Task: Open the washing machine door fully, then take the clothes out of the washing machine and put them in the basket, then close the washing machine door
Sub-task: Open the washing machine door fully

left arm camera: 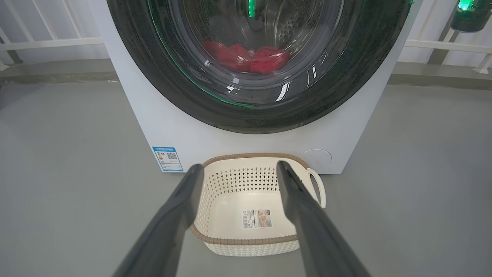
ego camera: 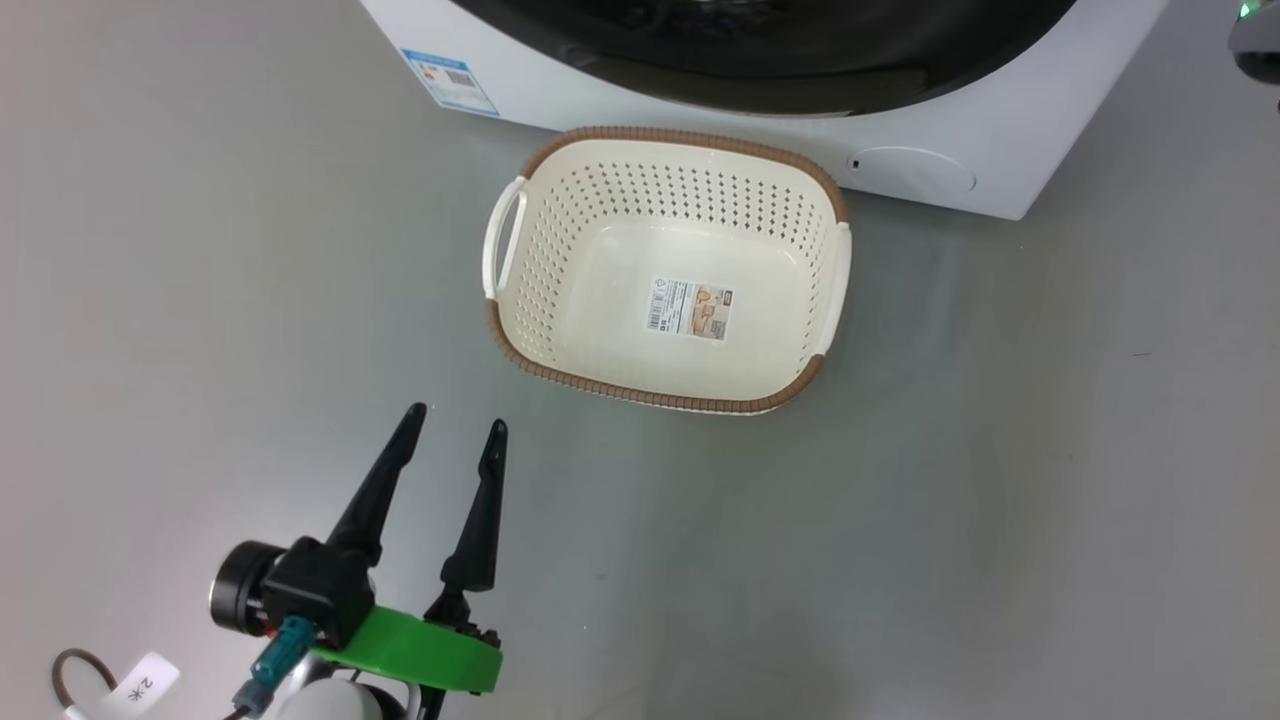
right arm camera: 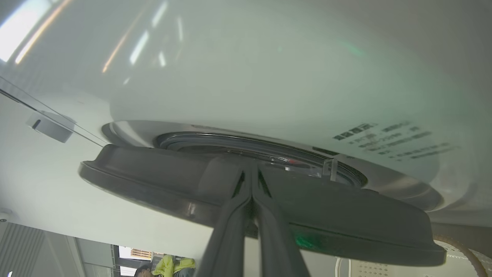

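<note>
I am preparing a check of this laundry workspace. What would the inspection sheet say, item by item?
Surface: grey floor, dull sheen.
Job's things: washing machine door not swung open; red clothes inside, behind its glass; basket holds nothing but a paper label and stands before the washing machine.
Clutter: nothing seen.
Grippers: left gripper open, holding nothing, pointing toward the basket; right gripper shut, tips at the door's dark rim.
Cables: brown cable loop with a white tag by the left arm.
Surroundings: white railing behind the machine; a person far off.
</note>
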Tool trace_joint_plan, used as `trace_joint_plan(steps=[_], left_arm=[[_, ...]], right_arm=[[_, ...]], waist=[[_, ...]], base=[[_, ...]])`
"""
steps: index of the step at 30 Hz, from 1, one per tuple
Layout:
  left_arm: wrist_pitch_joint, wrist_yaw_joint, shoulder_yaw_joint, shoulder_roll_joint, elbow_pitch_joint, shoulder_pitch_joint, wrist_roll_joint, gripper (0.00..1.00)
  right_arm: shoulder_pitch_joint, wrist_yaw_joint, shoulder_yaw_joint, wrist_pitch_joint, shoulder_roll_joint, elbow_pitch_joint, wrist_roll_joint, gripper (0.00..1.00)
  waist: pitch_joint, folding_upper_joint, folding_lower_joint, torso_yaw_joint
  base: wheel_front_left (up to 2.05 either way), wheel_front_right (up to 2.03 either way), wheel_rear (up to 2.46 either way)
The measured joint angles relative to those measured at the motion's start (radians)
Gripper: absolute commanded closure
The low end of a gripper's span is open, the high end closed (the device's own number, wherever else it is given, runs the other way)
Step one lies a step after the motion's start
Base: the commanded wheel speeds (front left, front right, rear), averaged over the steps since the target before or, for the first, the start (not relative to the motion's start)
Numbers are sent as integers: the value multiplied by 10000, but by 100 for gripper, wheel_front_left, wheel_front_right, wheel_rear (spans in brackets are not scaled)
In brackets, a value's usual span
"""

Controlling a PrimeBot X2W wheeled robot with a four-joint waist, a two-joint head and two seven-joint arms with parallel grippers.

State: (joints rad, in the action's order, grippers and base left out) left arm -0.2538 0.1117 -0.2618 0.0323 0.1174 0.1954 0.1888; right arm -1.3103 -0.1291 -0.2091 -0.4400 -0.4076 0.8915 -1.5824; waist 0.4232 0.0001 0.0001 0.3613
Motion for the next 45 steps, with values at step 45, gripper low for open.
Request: trace_joint_plan(steps=[45], left_arm=[[0, 58, -199, -4, 125, -384, -29, 0]], right_arm=[[2186, 2, -1691, -2629, 662, -1618, 221, 100]], waist=[[-1353, -1, 0, -25]], base=[[0, 0, 0]])
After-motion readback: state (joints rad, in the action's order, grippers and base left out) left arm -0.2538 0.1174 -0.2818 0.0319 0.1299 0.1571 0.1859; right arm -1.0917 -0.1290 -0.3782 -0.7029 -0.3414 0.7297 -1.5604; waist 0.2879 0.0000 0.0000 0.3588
